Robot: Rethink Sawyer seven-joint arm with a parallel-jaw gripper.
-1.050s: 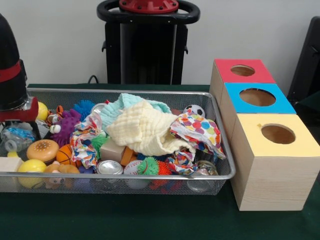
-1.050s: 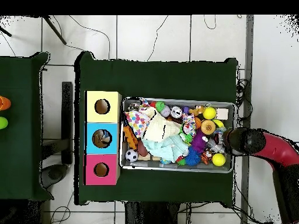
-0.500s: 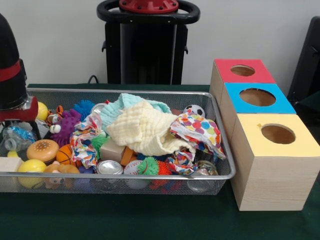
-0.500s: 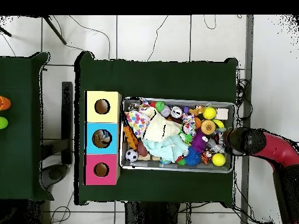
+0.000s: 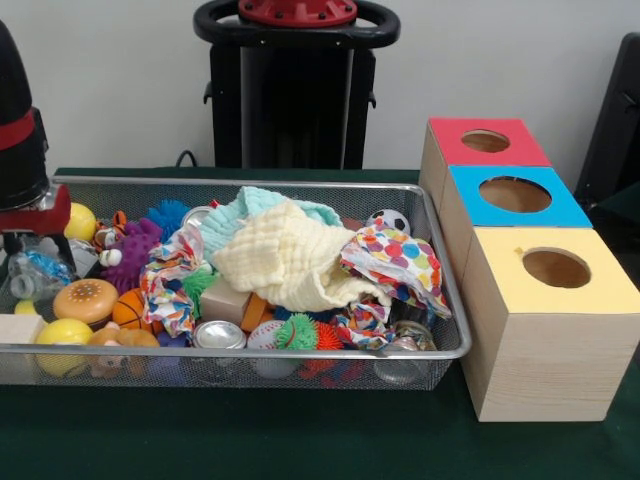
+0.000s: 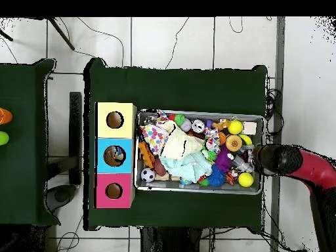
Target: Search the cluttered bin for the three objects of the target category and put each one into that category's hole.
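In the front view the wire mesh bin (image 5: 440,250) lies on the green table (image 5: 300,440), heaped with toys; the arm's gripper (image 5: 25,235) reaches into its nine o'clock end, just above a clear plastic bottle (image 5: 28,275), and whether it is parted or holding anything cannot be told; a yellow ball (image 5: 80,222) sits just beside it, a burger toy (image 5: 85,299) and a small basketball (image 5: 128,308) toward five o'clock of it; a pale yellow cloth (image 5: 290,262) covers the middle, a polka-dot cloth (image 5: 400,258) at its three o'clock; outside the bin stand the red box (image 5: 480,160), blue box (image 5: 540,215) and yellow box (image 5: 590,300), each with a round hole. In the overhead view the gripper (image 6: 257,159) stands over the bin's three o'clock end; the boxes line its nine o'clock side, touching one another.
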